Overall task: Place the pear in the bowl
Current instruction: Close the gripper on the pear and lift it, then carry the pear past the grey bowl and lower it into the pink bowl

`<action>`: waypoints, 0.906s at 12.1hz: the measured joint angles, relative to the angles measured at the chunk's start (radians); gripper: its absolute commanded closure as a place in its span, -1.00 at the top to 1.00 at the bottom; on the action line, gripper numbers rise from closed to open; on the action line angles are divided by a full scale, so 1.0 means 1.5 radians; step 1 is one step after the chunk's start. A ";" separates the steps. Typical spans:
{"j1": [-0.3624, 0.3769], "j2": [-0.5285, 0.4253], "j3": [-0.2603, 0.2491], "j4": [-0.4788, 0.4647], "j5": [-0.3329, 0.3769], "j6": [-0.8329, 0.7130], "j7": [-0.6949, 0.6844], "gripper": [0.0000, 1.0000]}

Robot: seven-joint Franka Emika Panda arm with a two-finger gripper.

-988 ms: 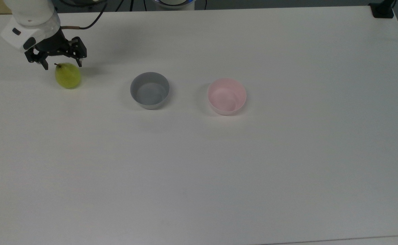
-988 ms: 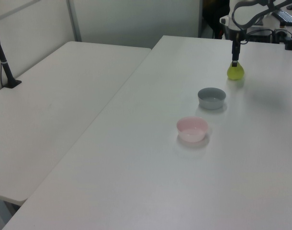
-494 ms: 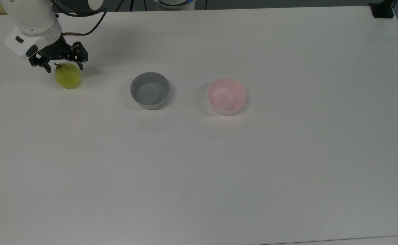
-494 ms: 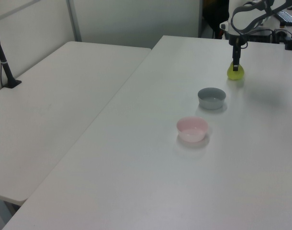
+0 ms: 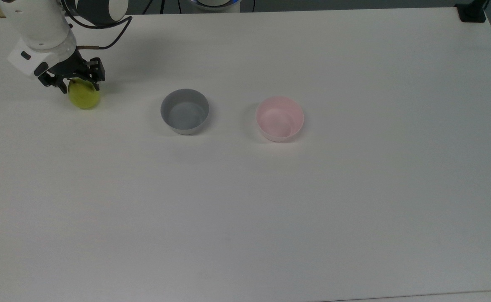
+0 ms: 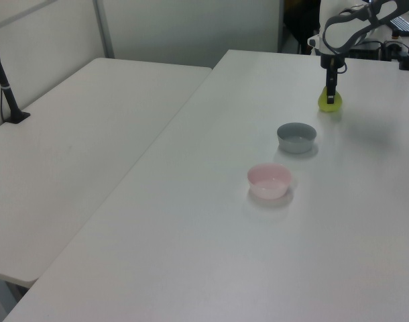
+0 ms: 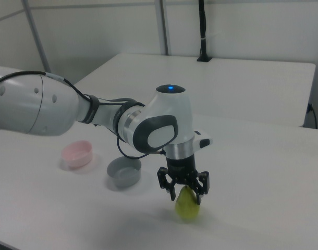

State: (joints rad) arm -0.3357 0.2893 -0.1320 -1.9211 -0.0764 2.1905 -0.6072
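Beside grey bowl (image 5: pixel 184 111), pear (image 5: pixel 84 96) sits on worktop (image 5: pixel 245 201); gripper (image 5: pixel 74 84) straddles its top, jaws spread, not clenched. Grasp, lift, transfer to pink bowl (image 5: pixel 280 118) remain.

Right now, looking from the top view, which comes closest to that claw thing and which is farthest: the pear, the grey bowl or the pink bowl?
From the gripper:
1. The pear, right beneath the gripper, at the top view's far left.
2. The grey bowl, to the top view's right of the pear.
3. The pink bowl, farther right again.
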 measured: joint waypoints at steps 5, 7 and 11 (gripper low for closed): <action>-0.002 0.000 0.000 -0.002 0.000 0.015 -0.013 -0.65; -0.002 -0.007 0.000 -0.001 0.000 0.014 -0.013 -0.65; 0.000 -0.059 0.009 0.031 0.000 -0.048 -0.014 -0.65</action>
State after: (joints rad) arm -0.3349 0.2007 -0.1183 -1.8747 -0.0771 2.1179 -0.6275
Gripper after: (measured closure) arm 0.357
